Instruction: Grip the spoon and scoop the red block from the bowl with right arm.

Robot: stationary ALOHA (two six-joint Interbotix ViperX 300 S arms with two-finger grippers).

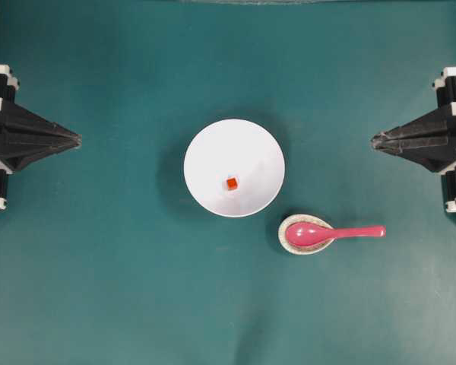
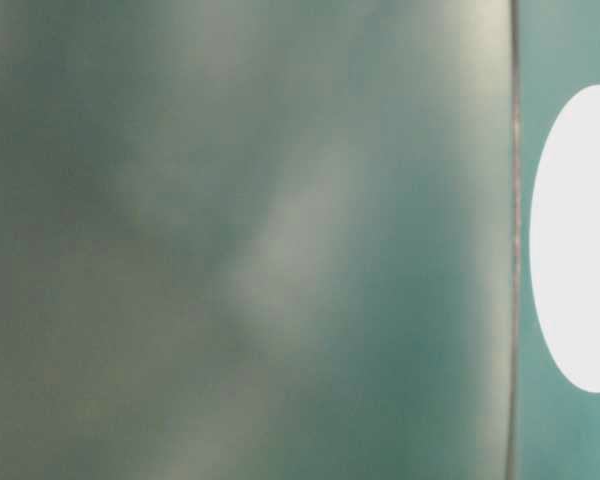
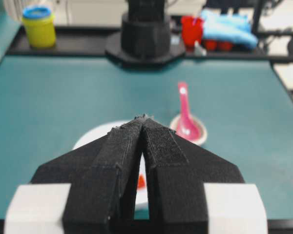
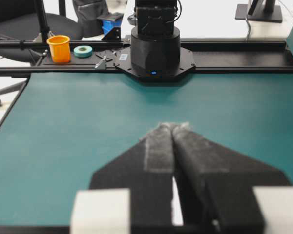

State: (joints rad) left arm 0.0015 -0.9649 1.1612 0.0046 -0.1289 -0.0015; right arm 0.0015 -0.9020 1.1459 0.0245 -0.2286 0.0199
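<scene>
Overhead view shows a green table [image 1: 99, 289] with a big white bowl [image 1: 213, 144] in the middle. The tiny red block [image 1: 232, 182] sits inside the bowl, near its middle. Just beside the bowl, toward the lower right, is a small speckled cream dish [image 1: 285, 242]. The pink spoon [image 1: 330, 233] lies with its scoop in that dish, and its handle sticks out toward the right side of the table.

The left gripper [image 1: 77, 139] waits at the left edge, well apart from the bowl. Its two black fingers are pressed together at the tip and hold nothing. The right gripper [image 1: 374, 141] waits at the right edge, up and to the right of the spoon's handle, not touching it. Its fingers are pressed together too, with nothing between them.

The table-level view is very blurry; only a white shape shows at its right edge.
</scene>
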